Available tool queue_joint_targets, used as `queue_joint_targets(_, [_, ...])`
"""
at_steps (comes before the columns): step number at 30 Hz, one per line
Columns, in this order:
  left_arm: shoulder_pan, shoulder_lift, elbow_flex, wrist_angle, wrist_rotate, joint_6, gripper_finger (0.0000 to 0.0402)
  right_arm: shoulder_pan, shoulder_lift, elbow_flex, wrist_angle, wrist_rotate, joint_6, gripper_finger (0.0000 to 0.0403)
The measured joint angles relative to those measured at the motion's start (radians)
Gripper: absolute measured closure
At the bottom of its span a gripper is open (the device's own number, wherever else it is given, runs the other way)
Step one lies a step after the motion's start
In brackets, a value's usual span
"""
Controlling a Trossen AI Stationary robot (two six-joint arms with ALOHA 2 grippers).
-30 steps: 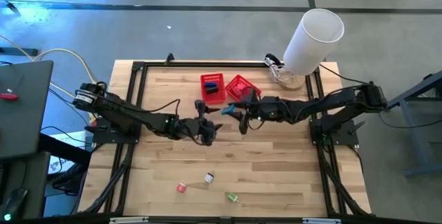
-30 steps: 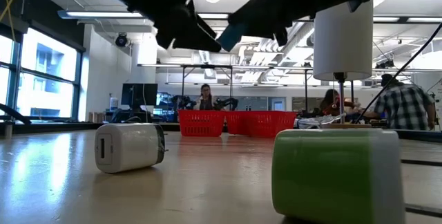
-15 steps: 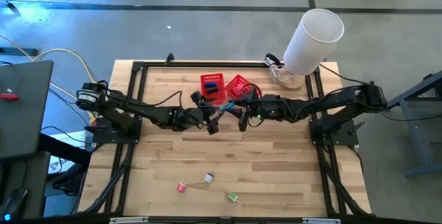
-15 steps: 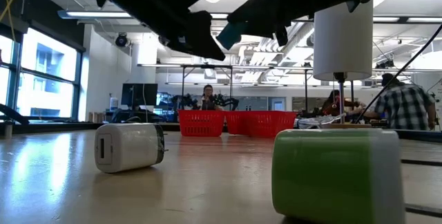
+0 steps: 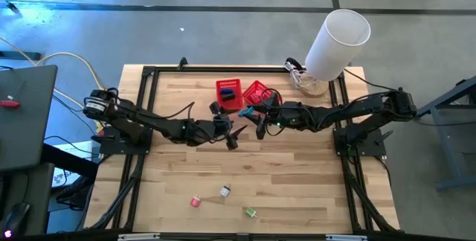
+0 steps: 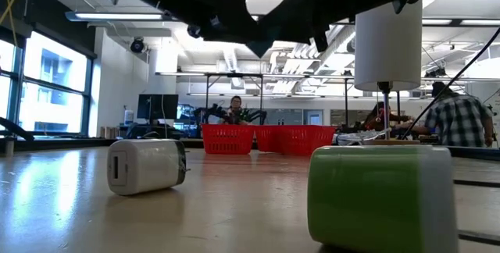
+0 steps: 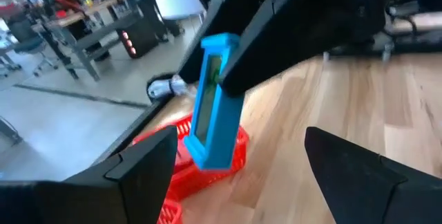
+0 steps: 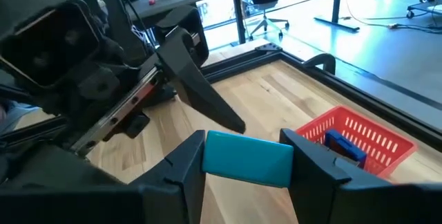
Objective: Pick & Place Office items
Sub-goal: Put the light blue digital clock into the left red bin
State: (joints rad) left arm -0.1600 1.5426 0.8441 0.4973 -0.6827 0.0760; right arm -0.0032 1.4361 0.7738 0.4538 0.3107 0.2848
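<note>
A teal office item [image 8: 247,156] hangs above the table's middle, with my right gripper [image 5: 254,116] shut on it. It also shows in the left wrist view as a long teal block [image 7: 210,99]. My left gripper [image 5: 232,133] faces it from the table's left, open, with its fingers [image 7: 141,165] short of the block. Near the front edge, a red-white item [image 5: 195,201], a whitish item [image 5: 224,190] and a green item [image 5: 250,212] lie on the wood. My right gripper pinches the teal item between its two fingers [image 8: 181,169], which stand at two opposite sides of it [image 8: 207,156]. The fingers come about level from the table's right. The item is lifted clear of the table.
Two red mesh baskets [image 5: 229,94] [image 5: 260,92] stand side by side just beyond the grippers; the left one holds a dark blue item [image 8: 343,144]. A big white cylinder [image 5: 338,40] stands at the far right corner. People sit in the room behind the table.
My left gripper has rolled about the line it points along and stays open, facing the teal item. My right gripper keeps the teal item in the same place.
</note>
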Motion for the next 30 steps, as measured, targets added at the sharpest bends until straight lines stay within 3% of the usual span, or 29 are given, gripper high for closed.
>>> queue_joint_targets(7, [0.008, 0.028, 0.0, 0.036, -0.033, 0.005, 0.0134, 0.0, 0.0, 0.0, 0.008, -0.029, 0.007, 0.0255])
queue_joint_targets(25, [0.011, 0.038, 0.0, 0.069, -0.066, 0.071, 0.0321, -0.001, 0.0, 0.0, 0.008, -0.069, 0.006, 0.0247])
queue_joint_targets(30, [-0.005, 0.038, 0.0, 0.074, -0.079, 0.086, 0.0345, 0.0, 0.0, 0.0, -0.001, -0.079, -0.019, 0.0217])
